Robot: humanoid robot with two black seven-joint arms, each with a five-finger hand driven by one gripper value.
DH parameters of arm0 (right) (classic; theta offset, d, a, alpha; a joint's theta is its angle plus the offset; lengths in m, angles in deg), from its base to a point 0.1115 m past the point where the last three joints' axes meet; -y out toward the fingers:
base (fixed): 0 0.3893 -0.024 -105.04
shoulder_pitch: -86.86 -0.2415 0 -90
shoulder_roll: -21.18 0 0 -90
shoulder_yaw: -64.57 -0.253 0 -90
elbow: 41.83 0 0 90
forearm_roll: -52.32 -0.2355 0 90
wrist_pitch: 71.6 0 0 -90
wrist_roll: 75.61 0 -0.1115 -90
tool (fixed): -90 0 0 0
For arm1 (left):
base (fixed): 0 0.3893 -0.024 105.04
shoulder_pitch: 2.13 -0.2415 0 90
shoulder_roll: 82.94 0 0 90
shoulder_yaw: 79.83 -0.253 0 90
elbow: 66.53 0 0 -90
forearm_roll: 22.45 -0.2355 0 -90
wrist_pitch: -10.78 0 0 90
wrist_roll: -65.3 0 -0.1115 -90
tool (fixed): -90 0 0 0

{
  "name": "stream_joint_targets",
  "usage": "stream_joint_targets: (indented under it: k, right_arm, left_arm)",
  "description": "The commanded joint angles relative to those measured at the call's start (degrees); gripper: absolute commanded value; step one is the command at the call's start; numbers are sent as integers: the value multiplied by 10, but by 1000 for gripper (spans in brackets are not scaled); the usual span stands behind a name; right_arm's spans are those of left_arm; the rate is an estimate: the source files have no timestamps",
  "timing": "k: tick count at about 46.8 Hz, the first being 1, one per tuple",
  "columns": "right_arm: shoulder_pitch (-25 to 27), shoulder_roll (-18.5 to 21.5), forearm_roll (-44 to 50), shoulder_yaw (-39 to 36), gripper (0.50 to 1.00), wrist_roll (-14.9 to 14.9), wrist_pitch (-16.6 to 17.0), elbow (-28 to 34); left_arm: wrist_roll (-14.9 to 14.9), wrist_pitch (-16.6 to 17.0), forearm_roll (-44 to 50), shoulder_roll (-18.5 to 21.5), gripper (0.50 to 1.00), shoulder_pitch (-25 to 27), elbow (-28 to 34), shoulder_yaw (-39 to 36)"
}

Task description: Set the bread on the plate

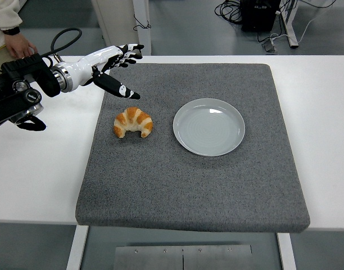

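Left hand [113,64] spread above croissant [133,122], plate [209,126] beside

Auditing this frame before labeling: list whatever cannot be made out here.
- Head view: the person at top left is cut off by the picture's edge; only a sleeve and hand show.
- Right robot hand: outside the frame.
- Croissant underside: hidden against the grey mat.
- Left robot hand palm: turned away.

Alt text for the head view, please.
The left robot hand, fingers spread, hovers above and behind a croissant on a grey mat. An empty plate sits to the croissant's right.
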Motion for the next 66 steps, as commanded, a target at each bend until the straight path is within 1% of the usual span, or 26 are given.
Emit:
stream_joint_targets:
  k: [1, 11, 18, 25, 32, 36, 40, 47, 53, 61, 66]
  right_arm:
    - [0, 0, 0, 0, 1000, 0, 0, 0]
    - [0, 0, 0, 0, 1000, 0, 0, 0]
    - [0, 0, 0, 0, 1000, 0, 0, 0]
    - [0, 0, 0, 0, 1000, 0, 0, 1]
    - [0, 0, 0, 1, 1000, 0, 0, 0]
    - [0, 0, 0, 0, 1000, 0, 0, 0]
    - [0, 0, 0, 1, 1000, 0, 0, 0]
    - [0, 0, 0, 0, 1000, 0, 0, 0]
    - [0, 0, 0, 0, 1000, 0, 0, 0]
    - [0, 0, 0, 1, 1000, 0, 0, 0]
    - [0, 0, 0, 0, 1000, 0, 0, 0]
  left_arm:
    - [0, 0, -15, 5, 972, -2, 9, -3]
    - [-4, 12, -53, 4, 969, -14, 15, -39]
    - [-10, 12, -68, 4, 969, -31, 14, -40]
    - [-15, 18, -113, -1, 969, -49, 5, -44]
    - [-16, 20, -119, -3, 969, -51, -12, -43]
    - [-15, 23, -120, -17, 969, -53, -16, -43]
    - [-16, 35, -140, -31, 971, -59, -22, -44]
    - [-15, 46, -158, -34, 971, -60, -39, -44]
    - [-16, 46, -158, -57, 971, -63, -58, -44]
    - [-16, 46, -158, -77, 971, -72, -83, -43]
    - [-16, 47, -158, -92, 971, -78, -89, -44]
